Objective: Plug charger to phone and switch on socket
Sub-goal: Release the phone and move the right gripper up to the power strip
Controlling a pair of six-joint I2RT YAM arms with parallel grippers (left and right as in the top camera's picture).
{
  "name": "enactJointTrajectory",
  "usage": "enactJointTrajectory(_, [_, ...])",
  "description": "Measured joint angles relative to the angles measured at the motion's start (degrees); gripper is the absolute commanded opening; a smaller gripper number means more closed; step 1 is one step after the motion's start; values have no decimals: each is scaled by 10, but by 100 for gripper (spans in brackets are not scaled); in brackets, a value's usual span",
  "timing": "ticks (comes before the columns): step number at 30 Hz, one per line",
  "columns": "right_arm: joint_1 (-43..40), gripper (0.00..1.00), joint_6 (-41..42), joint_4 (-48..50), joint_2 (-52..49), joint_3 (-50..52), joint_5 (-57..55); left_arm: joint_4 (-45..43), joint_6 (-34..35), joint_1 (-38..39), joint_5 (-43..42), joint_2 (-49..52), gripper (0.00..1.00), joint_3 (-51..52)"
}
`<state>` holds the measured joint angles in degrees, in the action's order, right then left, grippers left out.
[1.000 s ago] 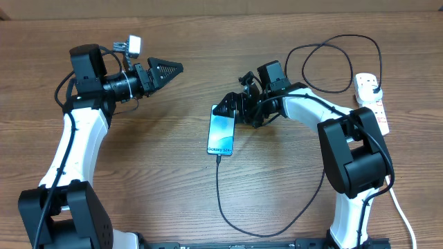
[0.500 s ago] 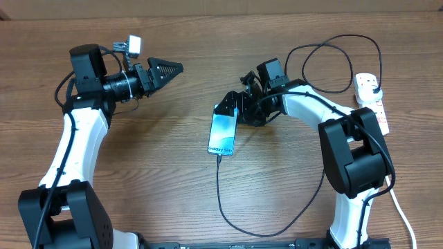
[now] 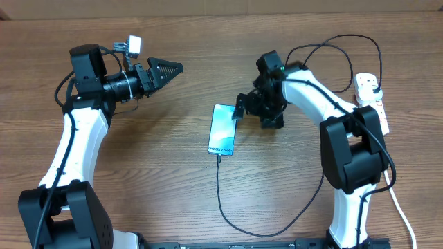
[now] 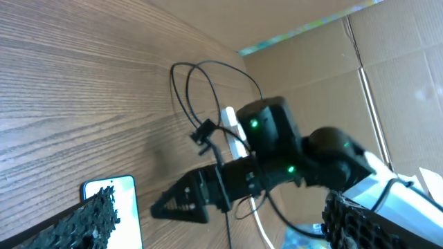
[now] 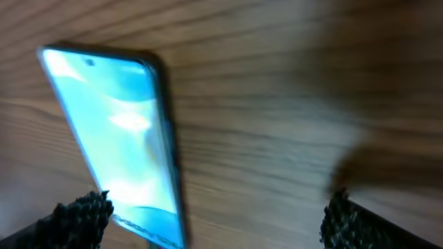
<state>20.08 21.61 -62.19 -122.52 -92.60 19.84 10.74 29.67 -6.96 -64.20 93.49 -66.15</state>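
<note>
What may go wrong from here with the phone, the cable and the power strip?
1. The open right tool hangs beside the top corner of the phone; a careless move may push the phone and strain the charger cable at its lower end.
2. The cable runs under the right arm, so reaching for the power strip may snag it.

phone [image 5: 114, 138] blurred, lower end cut off, socket [image 3: 378, 108] partly hidden
</note>
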Motion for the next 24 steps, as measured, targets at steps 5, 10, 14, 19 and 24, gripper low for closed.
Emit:
enactJointTrajectory(5, [-1,100,-26,-147,-6,-128,-90,0,0,0,0,0,100,0])
enactJointTrajectory(10, [-5,100,-54,-242,-5,-231,-205,0,0,0,0,0,100,0])
enactJointTrajectory(14, [-21,100,-63,-276,-5,-245,-292,0,0,0,0,0,100,0])
enactJointTrajectory(19, [-65,100,-69,-290,-5,-245,-347,0,0,0,0,0,100,0])
enactJointTrajectory(24, [-121,100,-70,-296,-5,-245,-365,0,0,0,0,0,100,0])
